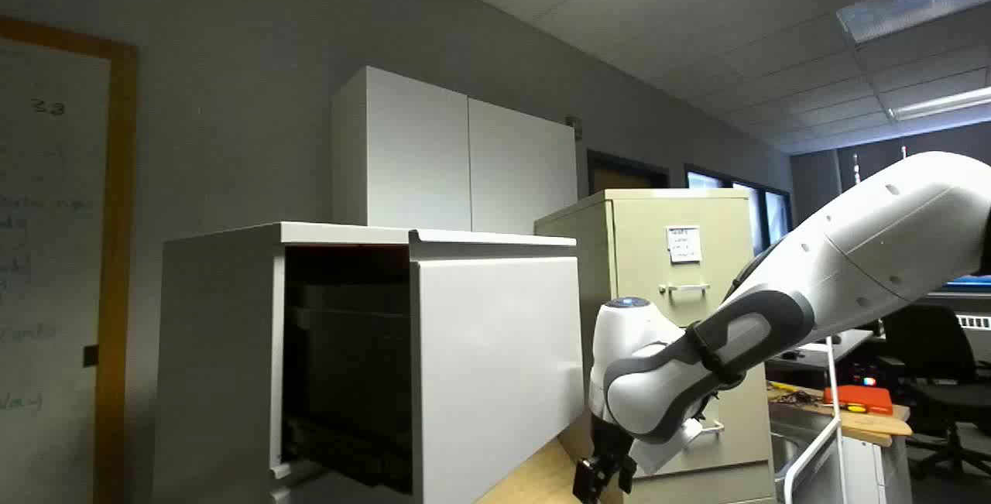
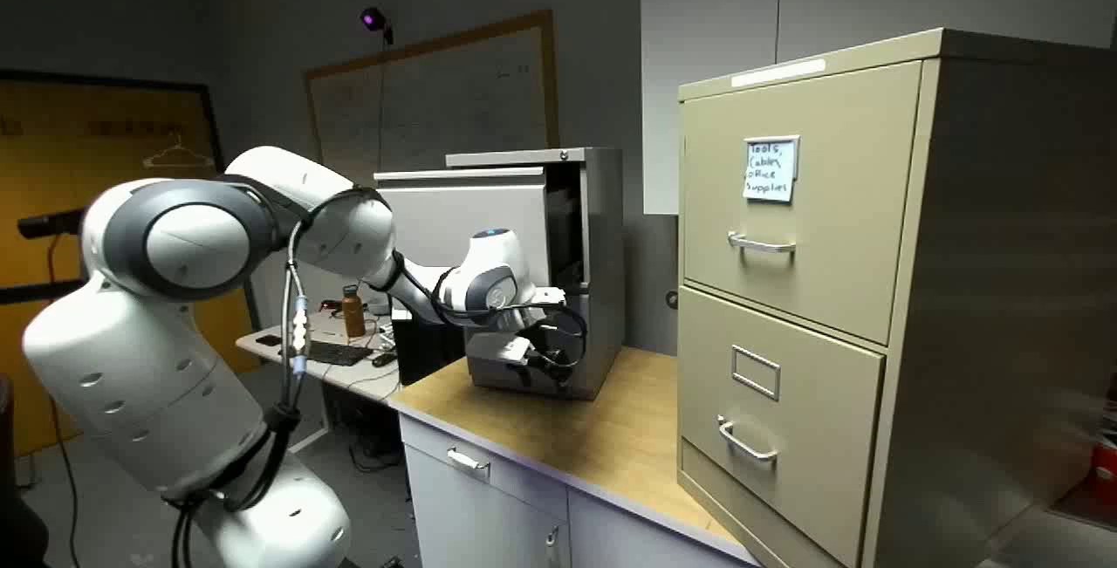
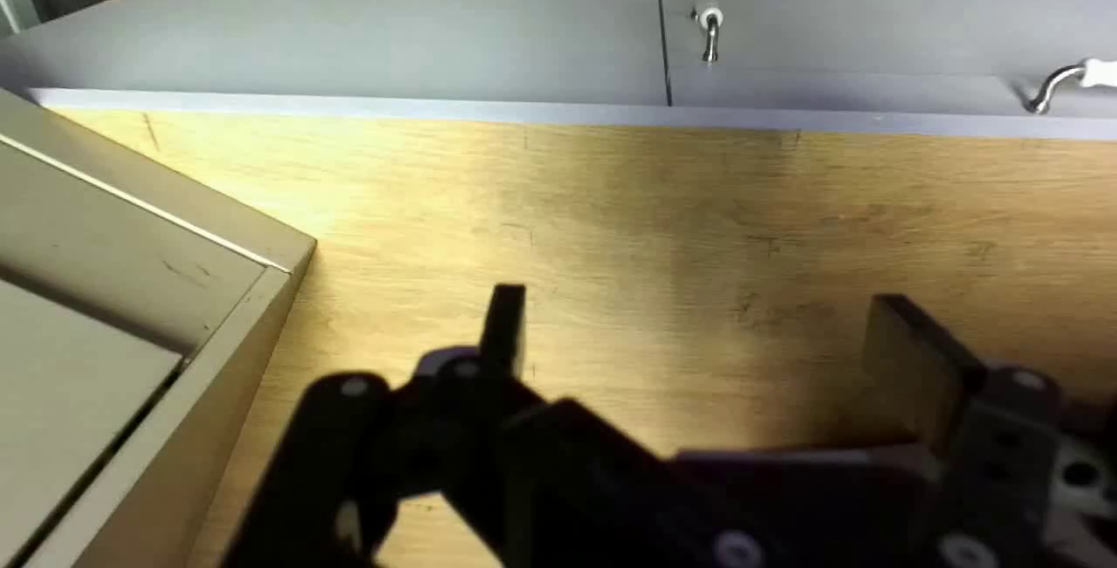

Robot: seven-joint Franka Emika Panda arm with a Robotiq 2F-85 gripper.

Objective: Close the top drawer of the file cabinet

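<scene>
The file cabinet, pale grey, shows in both exterior views (image 1: 217,349) (image 2: 604,289). Its top drawer (image 1: 499,365) is pulled well out, with a dark inside showing behind the front panel; the drawer front also shows in an exterior view (image 2: 462,210), partly behind the arm. My gripper (image 1: 604,479) points down, low beside the drawer front and over the wooden counter. It also shows in an exterior view (image 2: 554,363), in front of the cabinet's lower part. In the wrist view the gripper (image 3: 702,297) has its fingers wide apart with nothing between them. The file cabinet is out of the wrist view.
A beige cabinet with handled drawers (image 2: 794,228) stands on the wooden counter (image 2: 646,428); its corner shows in the wrist view (image 3: 218,376). The counter's front edge (image 3: 436,110) has grey doors below. A white two-door cupboard (image 1: 418,156) hangs behind. A desk with a brown bottle (image 2: 352,313) stands beyond.
</scene>
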